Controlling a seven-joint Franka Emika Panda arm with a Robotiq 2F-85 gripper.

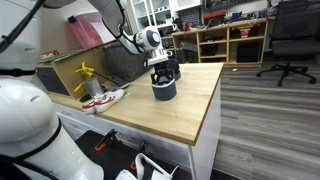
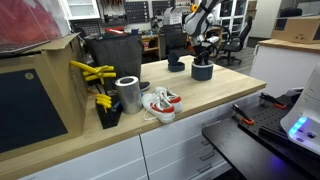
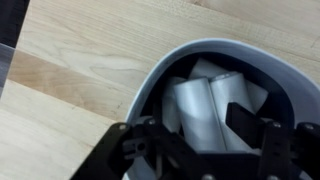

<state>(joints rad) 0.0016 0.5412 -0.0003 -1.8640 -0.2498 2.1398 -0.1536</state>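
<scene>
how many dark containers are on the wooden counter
2. One dark cup sits right under the gripper; a lower dark bowl stands just beside it. Others may be hidden from these views.

Even, white indoor light falls from overhead in both exterior views, and the pale bench (image 1: 175, 110) top reads bright without glare. The cup (image 1: 164, 90) near its far edge casts only a short, soft shadow. A white robot body (image 1: 25, 120) by the near left corner looms large, out of focus and almost washed out. In an exterior view a device (image 2: 302, 125) off the bench's near right edge glows bluish. The wrist view is soft and grainy: the pincer (image 3: 195, 128) is a blurred dark silhouette, and the cup's inside lies in shadow.
</scene>
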